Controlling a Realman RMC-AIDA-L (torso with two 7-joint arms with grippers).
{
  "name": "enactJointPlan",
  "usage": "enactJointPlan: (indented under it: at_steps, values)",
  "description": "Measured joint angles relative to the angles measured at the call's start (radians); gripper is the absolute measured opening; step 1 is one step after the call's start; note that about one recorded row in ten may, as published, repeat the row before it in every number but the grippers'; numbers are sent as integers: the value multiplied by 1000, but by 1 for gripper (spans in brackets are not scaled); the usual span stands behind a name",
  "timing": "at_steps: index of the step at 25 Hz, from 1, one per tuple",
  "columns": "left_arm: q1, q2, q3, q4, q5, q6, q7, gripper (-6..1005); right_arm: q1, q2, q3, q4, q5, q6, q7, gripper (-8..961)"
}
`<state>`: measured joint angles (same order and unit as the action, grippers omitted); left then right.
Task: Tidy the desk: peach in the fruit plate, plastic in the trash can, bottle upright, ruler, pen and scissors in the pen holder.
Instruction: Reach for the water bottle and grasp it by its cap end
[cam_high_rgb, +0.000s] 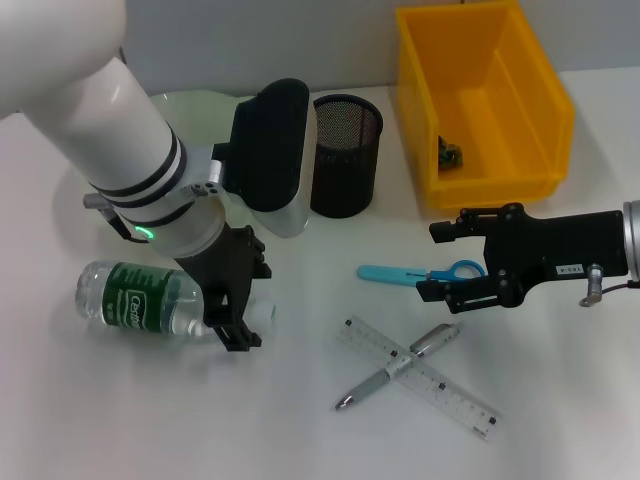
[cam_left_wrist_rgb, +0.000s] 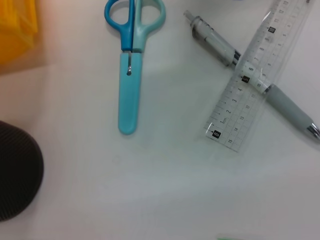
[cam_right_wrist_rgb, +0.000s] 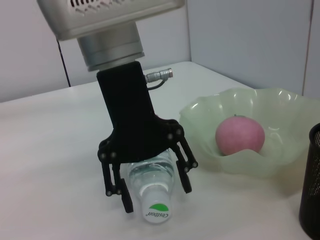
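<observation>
The clear bottle (cam_high_rgb: 140, 298) with a green label lies on its side at the left. My left gripper (cam_high_rgb: 255, 308) is open, straddling its neck by the white cap (cam_right_wrist_rgb: 156, 210) with a finger (cam_right_wrist_rgb: 120, 192) on each side. The pink peach (cam_right_wrist_rgb: 240, 135) sits in the pale green fruit plate (cam_right_wrist_rgb: 280, 107). My right gripper (cam_high_rgb: 440, 262) hovers open over the blue scissors (cam_high_rgb: 405, 274), near their handles. The clear ruler (cam_high_rgb: 420, 375) and the grey pen (cam_high_rgb: 395, 368) lie crossed in front. The black mesh pen holder (cam_high_rgb: 345, 155) stands at the centre back.
The yellow bin (cam_high_rgb: 520, 175) stands at the back right with a small dark crumpled item (cam_high_rgb: 447, 155) inside. In the left wrist view the scissors (cam_left_wrist_rgb: 131, 65), pen (cam_left_wrist_rgb: 295, 112), ruler (cam_left_wrist_rgb: 255, 75) and the pen holder's rim (cam_left_wrist_rgb: 15, 175) show on the white desk.
</observation>
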<state>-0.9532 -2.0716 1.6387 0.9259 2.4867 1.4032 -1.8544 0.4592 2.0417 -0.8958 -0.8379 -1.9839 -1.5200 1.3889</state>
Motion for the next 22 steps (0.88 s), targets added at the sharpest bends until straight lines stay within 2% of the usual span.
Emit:
enactJointPlan:
  at_steps: [6,11,17,22]
  values:
    - [-4,-1,13,-20,-2,-12,0,805,-4,0,0,-2,3,0,0,809]
    - [-5,-1,15,-26,-4,-25,4,735,-2,1,11,1,4,0,0,809]
    - [-6,-1,27,-37,-14,-38,6,736,1,3,13,0,4,0,-2,809]
    - [-7,-2,35,-48,-14,-55,8,676,0,2,12,0,4,0,-2,809]
